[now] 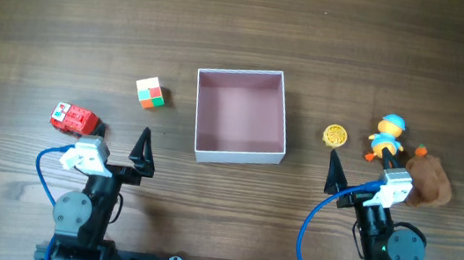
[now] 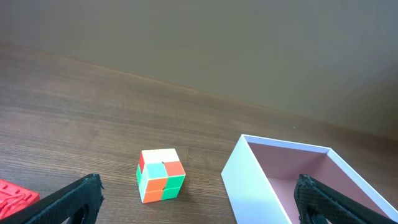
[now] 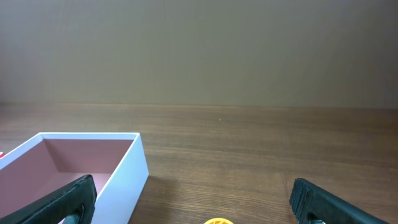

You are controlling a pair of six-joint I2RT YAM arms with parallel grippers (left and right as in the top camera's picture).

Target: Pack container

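Note:
The container (image 1: 238, 156) is a shallow square box with white walls and a pink inside, empty, at the table's middle. It also shows in the left wrist view (image 2: 255, 186) and the right wrist view (image 3: 127, 180). A multicoloured cube (image 1: 151, 93) lies left of it, and in the left wrist view (image 2: 161, 175). A red toy (image 1: 75, 118) lies further left. A yellow ball (image 1: 334, 135), a duck figure (image 1: 386, 136) and a brown plush (image 1: 430, 181) lie on the right. My left gripper (image 1: 113, 155) (image 2: 199, 202) and right gripper (image 1: 363, 183) (image 3: 199, 202) are both open and empty, near the front edge.
The wooden table runs far behind the box. The red toy's corner shows at the left wrist view's lower left (image 2: 15, 196). The yellow ball's top peeks in at the bottom of the right wrist view (image 3: 217, 221). Blue cables loop beside both arm bases.

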